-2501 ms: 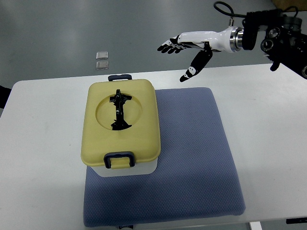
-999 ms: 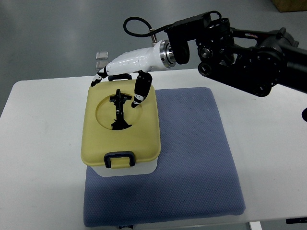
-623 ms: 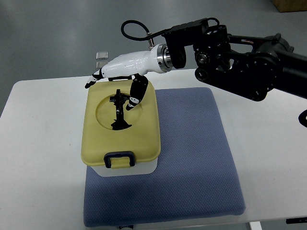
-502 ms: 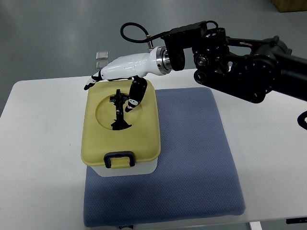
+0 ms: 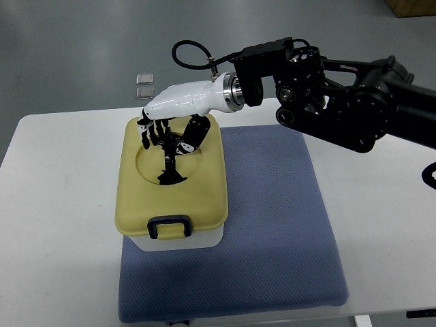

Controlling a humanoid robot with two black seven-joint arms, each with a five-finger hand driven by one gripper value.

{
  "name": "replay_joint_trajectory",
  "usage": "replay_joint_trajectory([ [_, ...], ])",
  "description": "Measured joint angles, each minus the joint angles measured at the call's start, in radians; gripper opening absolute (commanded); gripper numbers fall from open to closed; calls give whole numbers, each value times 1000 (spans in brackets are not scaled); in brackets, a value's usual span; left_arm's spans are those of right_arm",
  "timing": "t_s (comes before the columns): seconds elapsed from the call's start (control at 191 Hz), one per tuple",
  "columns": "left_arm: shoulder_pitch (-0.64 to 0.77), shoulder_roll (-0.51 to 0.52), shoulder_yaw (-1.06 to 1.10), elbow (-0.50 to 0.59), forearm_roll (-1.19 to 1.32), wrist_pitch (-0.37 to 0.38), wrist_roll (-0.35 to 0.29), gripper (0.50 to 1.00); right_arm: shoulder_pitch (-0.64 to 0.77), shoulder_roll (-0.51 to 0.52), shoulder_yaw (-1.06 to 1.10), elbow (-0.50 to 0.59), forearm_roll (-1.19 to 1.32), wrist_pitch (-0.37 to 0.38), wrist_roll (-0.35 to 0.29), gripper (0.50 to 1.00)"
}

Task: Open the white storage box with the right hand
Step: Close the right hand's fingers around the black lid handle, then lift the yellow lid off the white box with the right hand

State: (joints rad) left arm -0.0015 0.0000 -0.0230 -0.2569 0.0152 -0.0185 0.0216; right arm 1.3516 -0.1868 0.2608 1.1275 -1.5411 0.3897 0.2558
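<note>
1. White table (image 5: 54, 225) spans the view, with grey floor (image 5: 68, 41) beyond it; a blue mat (image 5: 272, 231) lies on the table, reaching its near edge.

2. On the mat's left part stands the box (image 5: 174, 240) — white body, yellow lid (image 5: 201, 184). A dark latch (image 5: 169, 227) sits at the lid's near edge. The lid is shut, so what is inside cannot be seen.

3. A round recess in the lid holds a black handle (image 5: 168, 167) running near to far.

4. Over the far end of that handle is the right hand (image 5: 170, 126), its arm coming in from the right. Its fingers (image 5: 151, 129) are curled downward around the handle's far end, thumb on the other side; whether they actually clamp it cannot be told from above.

5. To do this step well, I judge the fingers should hook fully under the handle before any pull — then lift straight up, watching that the near latch is free so the whole box does not rise.

6. Farther off, two small squares (image 5: 144, 85) lie on the floor.
</note>
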Motion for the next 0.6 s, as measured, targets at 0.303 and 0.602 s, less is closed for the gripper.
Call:
replay_joint_trajectory([
  [0.303,0,0,0,1,0,0,1,1000,5,-3,6,4,4,-35,4,500],
  [0.602,0,0,0,1,0,0,1,1000,79,-66,34,29,65,-15,7,500],
])
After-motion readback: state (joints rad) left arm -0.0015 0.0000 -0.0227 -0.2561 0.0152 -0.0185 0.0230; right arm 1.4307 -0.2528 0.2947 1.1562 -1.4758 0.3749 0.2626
